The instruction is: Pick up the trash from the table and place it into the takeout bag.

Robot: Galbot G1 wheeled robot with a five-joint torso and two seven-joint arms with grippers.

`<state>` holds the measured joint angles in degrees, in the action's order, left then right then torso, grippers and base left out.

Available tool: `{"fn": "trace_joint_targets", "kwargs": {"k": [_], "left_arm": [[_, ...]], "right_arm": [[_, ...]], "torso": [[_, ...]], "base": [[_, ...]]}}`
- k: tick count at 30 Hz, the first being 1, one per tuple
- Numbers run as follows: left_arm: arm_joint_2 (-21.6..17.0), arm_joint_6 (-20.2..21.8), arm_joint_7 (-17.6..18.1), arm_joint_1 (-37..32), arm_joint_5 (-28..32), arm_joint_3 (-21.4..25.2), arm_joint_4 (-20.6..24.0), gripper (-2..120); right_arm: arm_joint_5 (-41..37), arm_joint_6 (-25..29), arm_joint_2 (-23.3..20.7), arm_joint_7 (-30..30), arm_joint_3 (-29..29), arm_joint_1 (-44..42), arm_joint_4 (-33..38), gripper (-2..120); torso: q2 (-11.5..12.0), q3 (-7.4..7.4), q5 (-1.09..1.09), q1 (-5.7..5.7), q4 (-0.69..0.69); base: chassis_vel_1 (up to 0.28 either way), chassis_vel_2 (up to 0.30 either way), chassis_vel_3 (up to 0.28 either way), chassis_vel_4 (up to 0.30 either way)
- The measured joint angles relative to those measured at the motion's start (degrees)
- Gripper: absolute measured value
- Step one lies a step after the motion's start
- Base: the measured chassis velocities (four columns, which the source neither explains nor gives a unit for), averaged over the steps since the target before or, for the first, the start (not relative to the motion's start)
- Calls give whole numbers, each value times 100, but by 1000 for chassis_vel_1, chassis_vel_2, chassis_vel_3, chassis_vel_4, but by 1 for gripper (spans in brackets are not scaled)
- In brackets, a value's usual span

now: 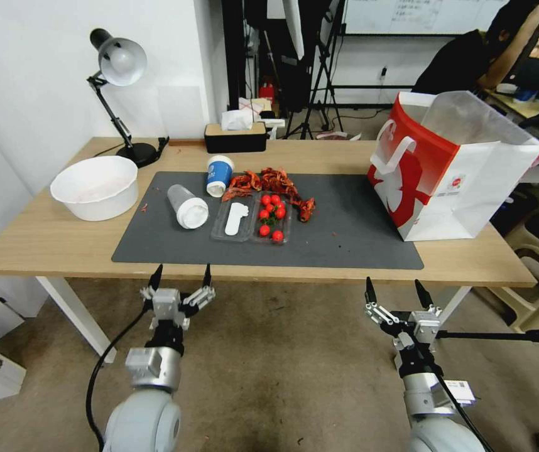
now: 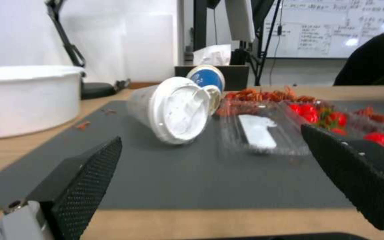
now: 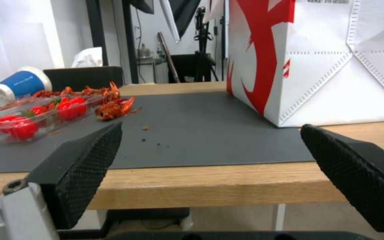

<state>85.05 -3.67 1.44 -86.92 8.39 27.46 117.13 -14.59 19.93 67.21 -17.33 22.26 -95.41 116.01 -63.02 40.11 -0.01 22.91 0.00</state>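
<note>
Both arms wait just short of the worktop's [image 1: 49, 242] near edge, the left tool [image 1: 180, 278] and right tool [image 1: 399, 293] each spread apart and holding nothing. A clear lidded cup [image 1: 187, 206] lies tipped on the grey mat [image 1: 345, 232], beside a blue paper cup [image 1: 218, 175]. Both look light, thin-walled and crushable; a gentle pinch across the body seems best. The bag [image 1: 451, 169] stands open at the right.
</note>
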Motion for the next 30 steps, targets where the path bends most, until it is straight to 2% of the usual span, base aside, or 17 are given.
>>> {"fn": "trace_joint_targets", "kwargs": {"k": [3,4,6,14,16,23,30], "left_arm": [[-350,119,15,581,486,-67,-296,100],[-350,119,15,581,486,-67,-296,100],[-607,124,0,929,710,-121,-519,100],[-1199,101,-115,1650,1084,-236,-1114,100],[-1252,101,-125,1701,1131,-257,-1182,100],[-1640,38,-290,2226,1354,-456,-1932,100],[-1762,-5,-322,2516,1371,-545,-2315,100]], "right_arm": [[13,-24,27,-2,4,3,19,100],[13,-24,27,-2,4,3,19,100],[30,-68,46,-6,10,23,50,100],[44,-177,100,-24,21,44,154,100],[45,-181,103,-25,22,47,155,100],[49,-225,114,-42,23,111,148,100],[49,-235,122,-55,23,126,131,100]], "torso": [[0,0,0,0,0],[0,0,0,0,0],[0,1,1,0,0],[0,1,0,1,0],[0,1,0,0,0],[0,0,1,1,0],[0,0,1,0,0]], "base": [[0,0,0,0],[0,0,0,0],[0,0,0,0],[0,0,0,0],[0,0,0,0],[0,0,0,0],[0,0,0,0]]}}
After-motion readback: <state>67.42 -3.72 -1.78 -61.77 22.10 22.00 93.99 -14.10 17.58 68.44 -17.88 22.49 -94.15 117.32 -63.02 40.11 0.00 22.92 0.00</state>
